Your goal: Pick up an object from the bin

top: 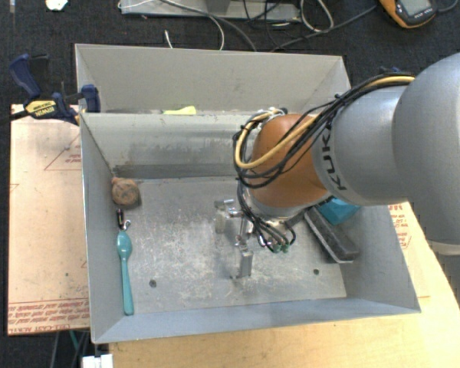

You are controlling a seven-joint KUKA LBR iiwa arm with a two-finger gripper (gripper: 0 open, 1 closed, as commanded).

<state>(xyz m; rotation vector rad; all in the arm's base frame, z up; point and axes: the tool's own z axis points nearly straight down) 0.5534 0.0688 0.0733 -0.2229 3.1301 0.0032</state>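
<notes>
My gripper (243, 265) hangs low over the bare middle of the bin floor, pointing down, with nothing seen in it. Nearest on its right lies a dark grey flat bar (332, 238) at a slant, and a blue block (340, 209) shows partly from under the arm behind it. Along the left wall lies a teal plastic spoon (125, 273), bowl toward the back. A small dark hook-like piece (123, 222) sits just behind the spoon's bowl, and a brown round lump (126, 192) rests in the back left corner.
A yellow scrap (180, 111) lies on the ledge behind the bin's back wall. The arm's orange cover and cables hang over the right middle of the bin and hide part of the floor there. The bin's walls slope steeply inward.
</notes>
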